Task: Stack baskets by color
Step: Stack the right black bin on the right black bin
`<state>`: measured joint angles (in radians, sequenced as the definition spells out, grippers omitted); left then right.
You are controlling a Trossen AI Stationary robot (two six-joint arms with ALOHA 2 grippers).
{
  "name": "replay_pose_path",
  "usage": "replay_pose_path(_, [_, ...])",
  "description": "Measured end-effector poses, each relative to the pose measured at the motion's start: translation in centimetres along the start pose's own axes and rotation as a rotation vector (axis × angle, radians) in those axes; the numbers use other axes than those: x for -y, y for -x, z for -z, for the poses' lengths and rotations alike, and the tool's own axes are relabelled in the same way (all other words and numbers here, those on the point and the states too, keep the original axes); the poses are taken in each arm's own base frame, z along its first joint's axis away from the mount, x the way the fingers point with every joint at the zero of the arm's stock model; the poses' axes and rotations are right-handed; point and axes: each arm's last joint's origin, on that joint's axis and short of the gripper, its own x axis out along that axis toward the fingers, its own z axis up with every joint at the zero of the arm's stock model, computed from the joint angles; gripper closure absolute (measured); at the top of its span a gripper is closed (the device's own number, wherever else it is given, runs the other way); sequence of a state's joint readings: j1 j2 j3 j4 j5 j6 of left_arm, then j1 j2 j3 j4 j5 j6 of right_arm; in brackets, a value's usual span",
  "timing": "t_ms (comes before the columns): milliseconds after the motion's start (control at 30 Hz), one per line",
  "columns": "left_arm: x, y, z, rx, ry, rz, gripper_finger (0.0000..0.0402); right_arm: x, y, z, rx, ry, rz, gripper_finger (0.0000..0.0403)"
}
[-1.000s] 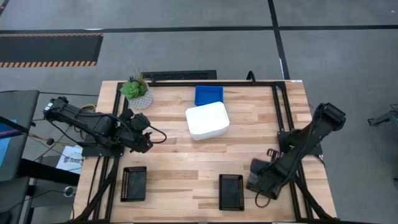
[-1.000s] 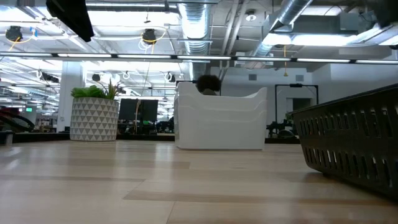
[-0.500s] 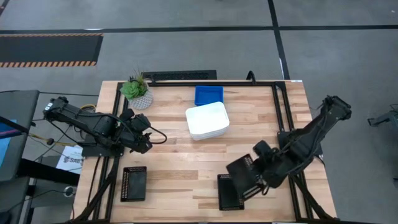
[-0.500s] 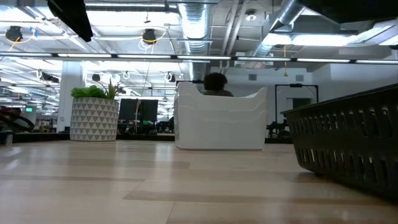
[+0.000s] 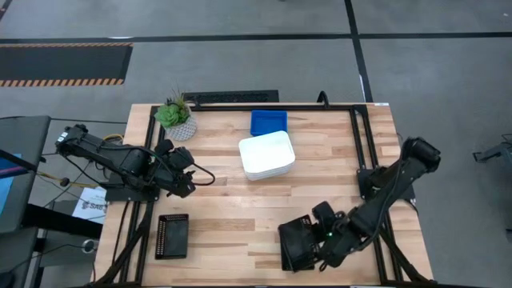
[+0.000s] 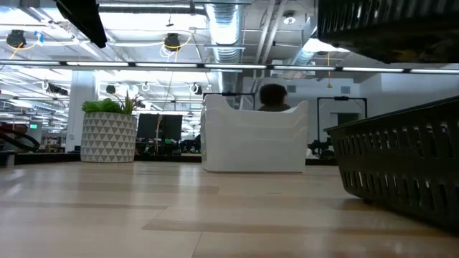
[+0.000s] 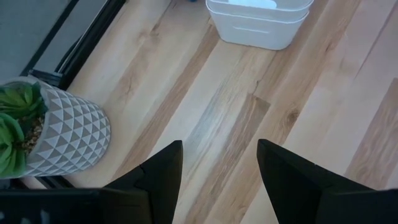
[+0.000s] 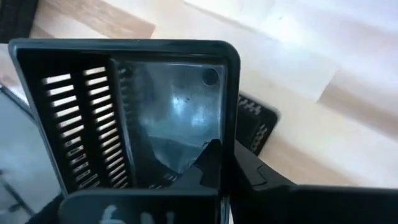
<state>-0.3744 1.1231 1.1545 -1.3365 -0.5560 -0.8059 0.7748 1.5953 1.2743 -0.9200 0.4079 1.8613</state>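
My right gripper (image 5: 322, 237) is shut on a black basket (image 8: 124, 106) and holds it in the air near the table's front edge. It hangs over a second black basket (image 5: 290, 259) that lies on the table. In the low view the held basket (image 6: 387, 25) is above the resting one (image 6: 398, 175). A third black basket (image 5: 172, 236) lies at the front left. A stack of white baskets (image 5: 266, 154) stands at mid table, with a blue basket (image 5: 268, 122) behind it. My left gripper (image 7: 217, 155) waits open at the left, touching nothing. My right gripper pinches one side wall of the black basket (image 8: 229, 106), with one finger (image 8: 210, 158) inside the basket and the other outside it. The fingers slant down from the table's right side. The basket is lifted clear and tilted, its open side turned toward the wrist camera.
A small green plant in a patterned pot (image 5: 176, 116) stands at the far left corner, close to my left gripper (image 5: 190, 170). A black frame rail (image 5: 364, 144) runs along the table's right side. Bare wood lies between the white stack and the front baskets.
My right gripper has gone up and toward the table's left edge, rolling its wrist, and has carried the black basket from near the right rail to above the black basket at the front. The held basket has turned about and risen clear of the table.
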Motion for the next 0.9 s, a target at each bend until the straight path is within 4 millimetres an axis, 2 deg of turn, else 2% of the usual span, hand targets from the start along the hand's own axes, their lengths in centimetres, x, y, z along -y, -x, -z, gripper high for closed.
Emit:
replay_pose_path(200, [0.0, 0.0, 0.0, 0.007, 0.000, -0.004, 0.0205, 0.2, -1.3, 2.3, 0.012, -0.080, 0.014, 0.0388])
replay_pose_path(433, [0.0, 0.0, 0.0, 0.007, -0.015, -0.004, 0.0205, 0.4, -2.5, 4.0, 0.011, -0.142, 0.038, 0.0364])
replay_pose_path(600, [0.0, 0.0, 0.0, 0.007, -0.016, -0.004, 0.0205, 0.3, -3.1, 3.7, -0.016, -0.171, 0.074, 0.0362])
replay_pose_path(900, [0.0, 0.0, 0.0, 0.006, -0.017, -0.005, 0.0205, 0.0, -4.0, 1.8, -0.138, -0.197, 0.177, 0.0344])
